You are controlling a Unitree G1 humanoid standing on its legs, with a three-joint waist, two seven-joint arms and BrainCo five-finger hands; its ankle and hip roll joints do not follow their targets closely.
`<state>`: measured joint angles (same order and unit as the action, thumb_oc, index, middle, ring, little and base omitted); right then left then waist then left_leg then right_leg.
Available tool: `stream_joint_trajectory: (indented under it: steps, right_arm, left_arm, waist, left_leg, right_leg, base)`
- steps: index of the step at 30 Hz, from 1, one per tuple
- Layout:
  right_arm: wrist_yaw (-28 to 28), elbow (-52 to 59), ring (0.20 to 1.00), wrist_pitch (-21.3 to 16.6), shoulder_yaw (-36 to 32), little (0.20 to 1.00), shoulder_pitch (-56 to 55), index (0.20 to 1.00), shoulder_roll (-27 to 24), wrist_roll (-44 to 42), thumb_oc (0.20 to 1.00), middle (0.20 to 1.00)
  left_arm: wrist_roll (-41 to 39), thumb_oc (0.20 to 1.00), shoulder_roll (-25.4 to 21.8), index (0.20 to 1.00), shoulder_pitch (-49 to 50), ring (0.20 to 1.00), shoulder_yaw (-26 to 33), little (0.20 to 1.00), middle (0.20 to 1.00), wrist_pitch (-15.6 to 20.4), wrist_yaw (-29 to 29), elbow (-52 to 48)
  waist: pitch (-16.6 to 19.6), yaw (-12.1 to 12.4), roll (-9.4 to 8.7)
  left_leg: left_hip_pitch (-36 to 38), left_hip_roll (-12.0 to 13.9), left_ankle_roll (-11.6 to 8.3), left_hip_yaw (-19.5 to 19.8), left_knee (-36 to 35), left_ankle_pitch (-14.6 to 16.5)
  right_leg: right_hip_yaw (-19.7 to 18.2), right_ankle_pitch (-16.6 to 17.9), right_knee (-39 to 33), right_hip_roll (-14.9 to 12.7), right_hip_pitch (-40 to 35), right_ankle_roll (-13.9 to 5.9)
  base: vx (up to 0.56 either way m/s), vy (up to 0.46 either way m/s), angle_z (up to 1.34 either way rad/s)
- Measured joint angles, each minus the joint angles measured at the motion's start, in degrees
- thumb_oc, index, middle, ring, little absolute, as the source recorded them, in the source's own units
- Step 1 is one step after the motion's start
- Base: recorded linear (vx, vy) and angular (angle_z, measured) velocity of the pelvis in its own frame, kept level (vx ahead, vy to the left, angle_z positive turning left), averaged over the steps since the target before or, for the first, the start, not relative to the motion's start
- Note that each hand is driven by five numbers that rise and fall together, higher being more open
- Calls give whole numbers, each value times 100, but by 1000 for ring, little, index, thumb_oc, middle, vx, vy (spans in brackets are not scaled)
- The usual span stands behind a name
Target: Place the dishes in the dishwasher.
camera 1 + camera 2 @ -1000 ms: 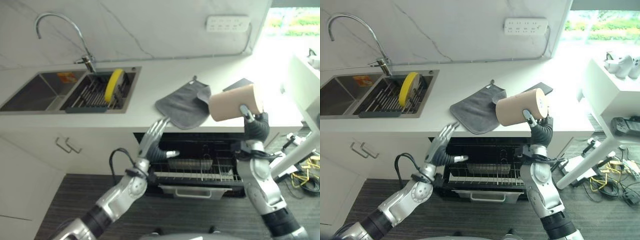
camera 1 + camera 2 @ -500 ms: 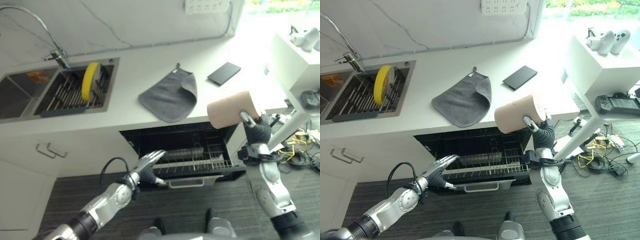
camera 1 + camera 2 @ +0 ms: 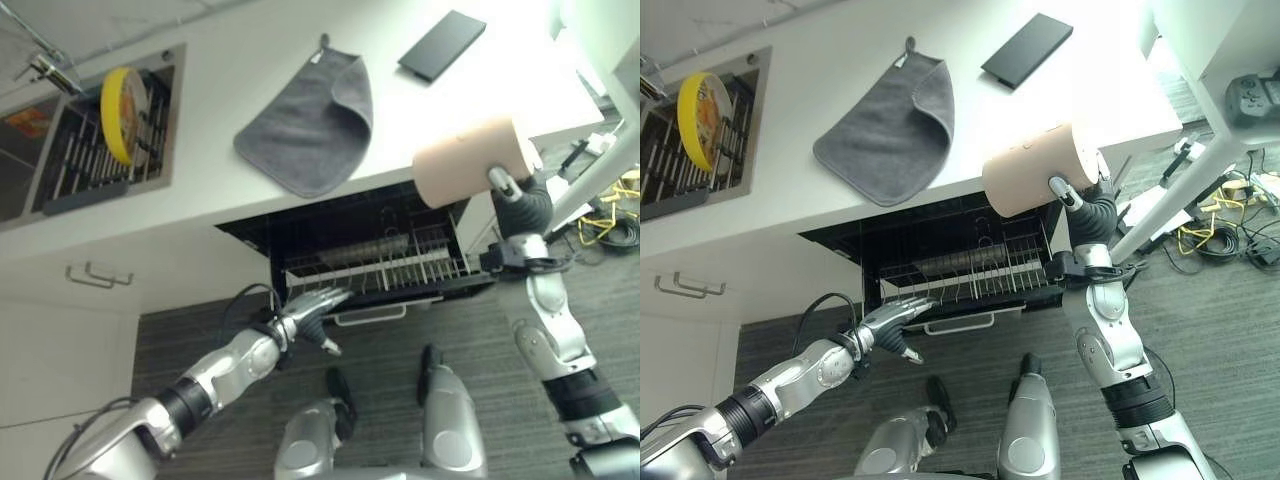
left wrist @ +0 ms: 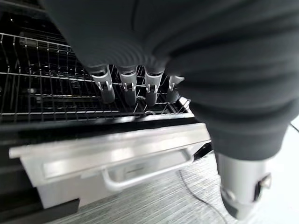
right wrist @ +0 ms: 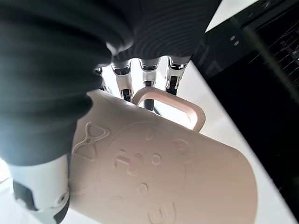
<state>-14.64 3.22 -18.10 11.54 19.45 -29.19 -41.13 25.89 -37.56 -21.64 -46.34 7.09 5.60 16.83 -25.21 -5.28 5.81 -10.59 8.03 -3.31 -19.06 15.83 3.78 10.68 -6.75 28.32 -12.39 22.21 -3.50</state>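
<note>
The right hand (image 3: 1092, 205) has its fingers curled round a pale pink mug (image 3: 1038, 170), gripping it by the body, and holds it up on its side just off the front edge of the worktop (image 3: 250, 60), above the right end of the pulled-out dishwasher rack (image 3: 375, 268). The left hand (image 3: 310, 308) is down low with fingers straight and relaxed, holding nothing, tips right at the front left of the rack above the drawer handle (image 4: 140, 171). A yellow plate (image 3: 118, 100) stands upright in the sink rack (image 3: 70, 160) at the worktop's left end. A grey cloth (image 3: 310, 122) lies mid-worktop near the front edge, with a black slab (image 3: 442, 44) toward the back right.
</note>
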Motion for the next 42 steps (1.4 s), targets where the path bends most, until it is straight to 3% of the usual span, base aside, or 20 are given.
stream_joint_trajectory:
  steps: [5,6,19,32,36,39,42]
  right_arm:
    - [-103,-335,200,-8,44,200,2,200,73,3,200,200]
    - [-98,-326,200,-21,65,200,3,200,101,26,200,200]
    - [123,-382,200,-161,164,200,-192,200,189,472,200,200]
    - [125,-2269,200,-113,612,200,407,200,307,917,200,200]
    - [124,-2337,200,62,604,200,845,200,286,1266,200,200]
    - [165,-2974,200,566,815,200,1431,200,280,1305,200,200]
    - [148,-3475,200,665,819,200,1884,200,268,1561,200,200]
  left_arm:
    - [10,1000,0,1000,-57,1000,142,1000,1000,-29,317,-21]
    - [10,1000,0,1000,-86,1000,160,1000,1000,-63,395,-23]
    - [253,1000,-25,1000,-86,1000,369,1000,1000,-201,508,12]
    - [284,1000,-136,1000,-431,1000,352,1000,1000,64,397,80]
    - [285,1000,-303,1000,-544,1000,347,1000,1000,271,378,130]
    - [310,1000,-377,1000,-793,1000,129,1000,1000,434,321,130]
    - [459,1000,-439,1000,-1097,1000,-14,1000,1000,437,279,145]
  waist:
    - [-182,95,-31]
    - [-200,119,-52]
    - [-241,125,-95]
    - [-287,306,-160]
    - [-306,375,-188]
    - [-342,535,-218]
    - [-419,567,-239]
  left_leg:
    - [-493,227,-13,128,762,299]
    - [-603,292,-13,127,923,367]
    - [-1035,462,-80,253,1605,643]
    - [-1240,492,-25,449,1893,754]
    - [-1322,473,-26,476,1944,761]
    - [-1419,476,-41,558,2056,796]
    - [-1488,433,-12,600,2119,816]
  right_leg:
    - [60,-171,483,11,348,126]
    - [103,-239,574,-2,435,223]
    - [125,-379,1086,-15,759,262]
    - [264,-476,1259,-106,776,230]
    - [276,-477,1265,-108,811,232]
    - [339,-431,1266,-123,802,287]
    - [375,-417,1287,-187,807,263]
  base:
    - [-52,-14,2]
    - [-15,7,-9]
    - [-25,-1,0]
    - [14,-14,6]
    - [-6,-1,1]
    - [8,42,9]
    - [11,38,10]
